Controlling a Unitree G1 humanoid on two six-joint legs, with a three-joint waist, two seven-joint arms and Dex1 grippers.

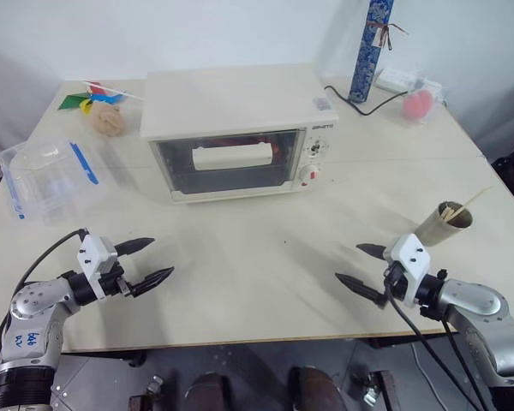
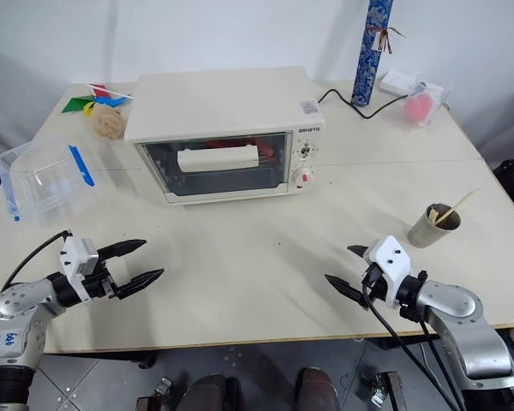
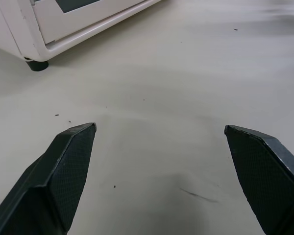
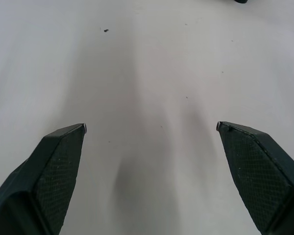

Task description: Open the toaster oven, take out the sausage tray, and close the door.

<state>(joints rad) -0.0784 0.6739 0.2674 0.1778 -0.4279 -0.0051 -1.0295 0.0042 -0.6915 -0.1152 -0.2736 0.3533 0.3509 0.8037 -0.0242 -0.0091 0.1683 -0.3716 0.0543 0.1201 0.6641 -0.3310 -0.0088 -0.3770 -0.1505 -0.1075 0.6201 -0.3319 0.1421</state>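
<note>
The cream-white toaster oven (image 1: 231, 103) stands at the middle back of the table. Its glass door (image 1: 227, 175) is closed, with the long cream handle (image 1: 232, 157) across it. Behind the glass I make out some red (image 2: 270, 147); the sausage tray itself is hidden inside. My left gripper (image 1: 161, 257) hovers open over the table's front left, well short of the oven, with nothing between its fingers. My right gripper (image 1: 349, 263) is open and empty at the front right. The left wrist view looks past the left gripper (image 3: 159, 128) to the oven's lower corner (image 3: 49, 29).
A clear plastic box with blue clips (image 1: 51, 175) sits left of the oven. A paper cup with sticks (image 1: 445, 223) stands just beyond my right gripper. A blue patterned tube (image 1: 373, 47), a black cable (image 1: 360, 104), a pink item (image 1: 418, 104) and a pinwheel (image 1: 94, 96) line the back.
</note>
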